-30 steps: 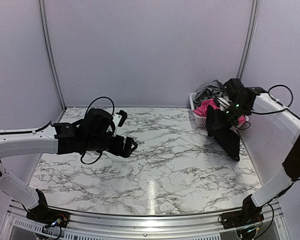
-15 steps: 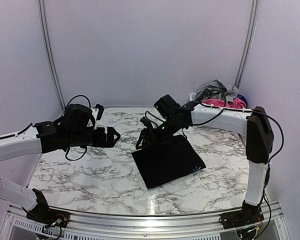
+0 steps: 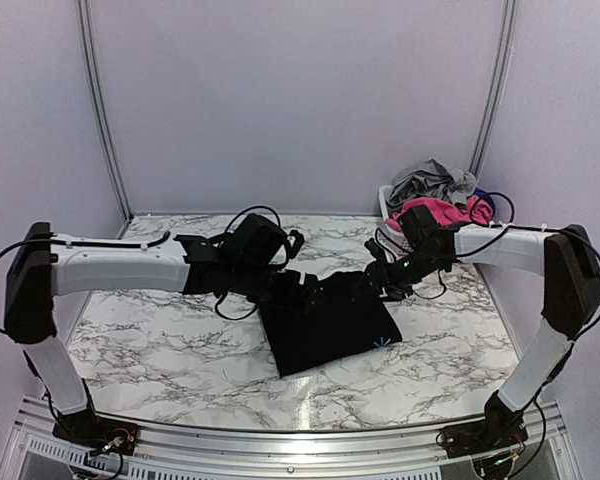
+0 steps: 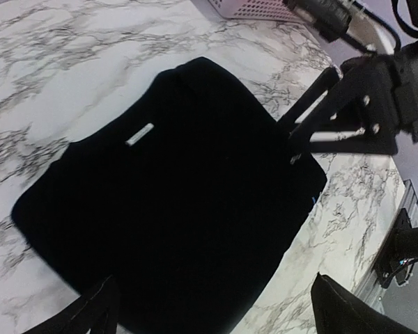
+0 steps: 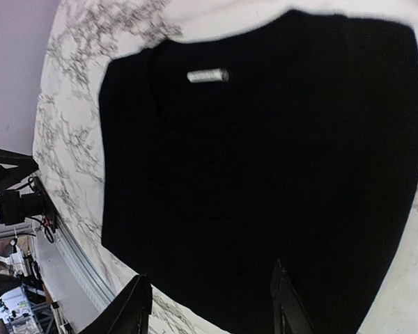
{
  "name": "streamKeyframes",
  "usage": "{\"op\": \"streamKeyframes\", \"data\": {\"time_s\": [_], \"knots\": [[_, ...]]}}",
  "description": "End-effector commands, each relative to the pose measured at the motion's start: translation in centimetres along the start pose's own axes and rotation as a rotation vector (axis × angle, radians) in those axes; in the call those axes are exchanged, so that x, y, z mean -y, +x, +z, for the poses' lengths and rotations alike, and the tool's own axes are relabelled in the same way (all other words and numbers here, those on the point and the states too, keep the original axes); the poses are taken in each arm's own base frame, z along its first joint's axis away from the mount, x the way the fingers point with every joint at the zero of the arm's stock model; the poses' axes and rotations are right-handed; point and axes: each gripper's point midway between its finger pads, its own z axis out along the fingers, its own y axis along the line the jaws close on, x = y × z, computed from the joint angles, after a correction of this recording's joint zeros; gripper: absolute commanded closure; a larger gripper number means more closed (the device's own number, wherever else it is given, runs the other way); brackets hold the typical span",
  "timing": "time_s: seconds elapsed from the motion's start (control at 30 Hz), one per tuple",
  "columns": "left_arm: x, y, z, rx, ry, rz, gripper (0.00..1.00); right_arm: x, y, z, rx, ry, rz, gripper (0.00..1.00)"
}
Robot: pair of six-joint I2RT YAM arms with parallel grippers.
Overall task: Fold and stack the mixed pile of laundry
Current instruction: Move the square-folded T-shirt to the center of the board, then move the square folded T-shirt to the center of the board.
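Both pairs of jaws apart and empty, we are holding our left gripper (image 4: 214, 284) and right gripper (image 5: 209, 273) over the black cloth (image 3: 330, 325) lying flat on the table (image 3: 180, 340).

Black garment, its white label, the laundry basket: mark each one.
black garment (image 3: 330, 322), top view, middle of the cloth.
white label (image 5: 207, 76), right wrist view, centre of the tag.
laundry basket (image 4: 254, 8), left wrist view, its lattice wall.
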Motion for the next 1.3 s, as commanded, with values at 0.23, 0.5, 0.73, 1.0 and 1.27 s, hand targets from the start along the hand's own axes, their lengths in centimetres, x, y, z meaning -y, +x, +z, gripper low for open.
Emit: {"op": "streamKeyframes", "data": {"time_s": [0.23, 0.5, 0.73, 1.0, 1.27], "knots": [[-4.7, 7.7, 8.9, -0.279, -0.078, -0.215, 0.04, 3.6, 9.1, 4.5, -0.162, 0.058, 0.019, 0.50], [-21.4, 7.1, 0.9, -0.268, -0.501, -0.310, 0.01, -9.7, 5.9, 12.9, -0.160, -0.203, -0.075, 0.47], [-22.9, 0.1, -8.2, -0.021, -0.534, -0.271, 0.01, -16.6, -2.0, 9.7, -0.030, -0.244, -0.187, 0.32], [-16.7, 1.7, -7.6, -0.036, -0.381, -0.321, 0.01, -11.6, -2.6, 0.9, 0.110, -0.180, -0.103, 0.24], [-14.7, 7.3, 0.1, -0.242, -0.460, -0.291, 0.01, -6.2, -1.1, -1.5, 0.124, -0.119, -0.018, 0.23]]}}
